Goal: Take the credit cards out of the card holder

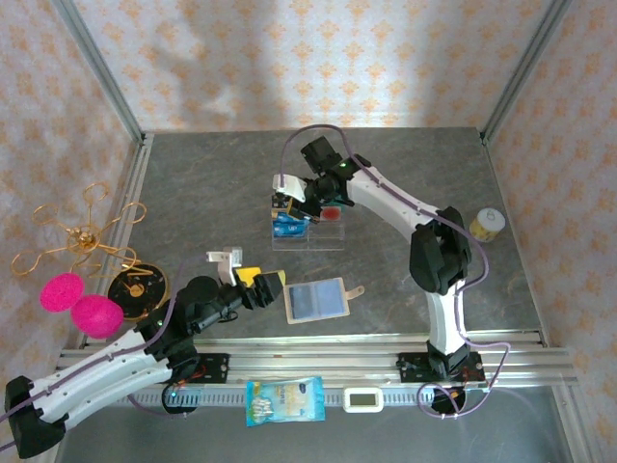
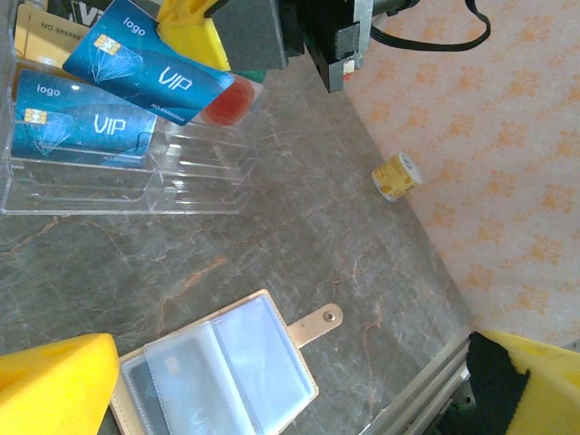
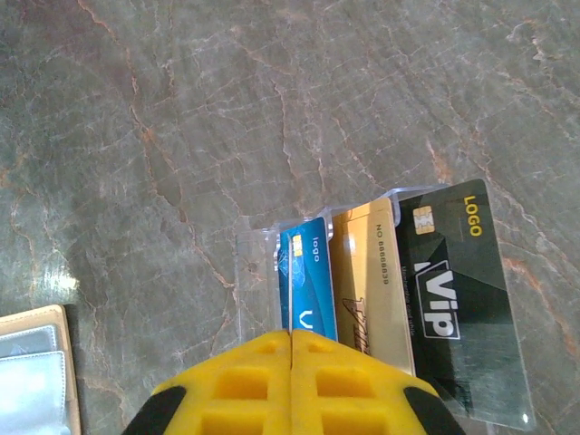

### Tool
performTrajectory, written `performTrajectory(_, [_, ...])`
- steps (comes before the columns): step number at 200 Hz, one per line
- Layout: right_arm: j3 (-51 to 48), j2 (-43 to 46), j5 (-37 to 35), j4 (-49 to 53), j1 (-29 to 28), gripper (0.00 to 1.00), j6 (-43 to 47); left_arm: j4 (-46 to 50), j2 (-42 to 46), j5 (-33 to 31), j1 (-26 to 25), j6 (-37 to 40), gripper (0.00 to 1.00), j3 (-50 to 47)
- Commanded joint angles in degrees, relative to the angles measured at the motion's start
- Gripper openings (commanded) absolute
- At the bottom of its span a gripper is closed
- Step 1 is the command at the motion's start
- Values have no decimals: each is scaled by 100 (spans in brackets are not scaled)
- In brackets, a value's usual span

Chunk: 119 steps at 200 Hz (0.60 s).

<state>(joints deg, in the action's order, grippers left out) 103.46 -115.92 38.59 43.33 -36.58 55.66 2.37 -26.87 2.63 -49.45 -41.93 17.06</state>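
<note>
Right wrist view: card held over rack

Right gripper (image 3: 291,337) pinches a blue credit card (image 3: 306,281) over the clear rack (image 3: 256,263). Front of the rack: card holder (image 1: 316,301) lying open, left gripper (image 1: 260,282) wide-jawed. Likely next: release it there.

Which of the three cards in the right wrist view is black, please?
The rightmost card, printed LOGO in yellow and Vip in white. The middle card is gold and the left card is blue.
</note>
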Motion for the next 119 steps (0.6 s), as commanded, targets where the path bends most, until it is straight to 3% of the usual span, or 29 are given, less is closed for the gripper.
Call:
performTrajectory(1, [277, -137, 21, 88, 28, 0, 112, -14, -115, -131, 22, 141, 99, 234])
performTrajectory(119, [601, -610, -329, 398, -42, 0, 225, 16, -196, -200, 23, 253, 99, 298])
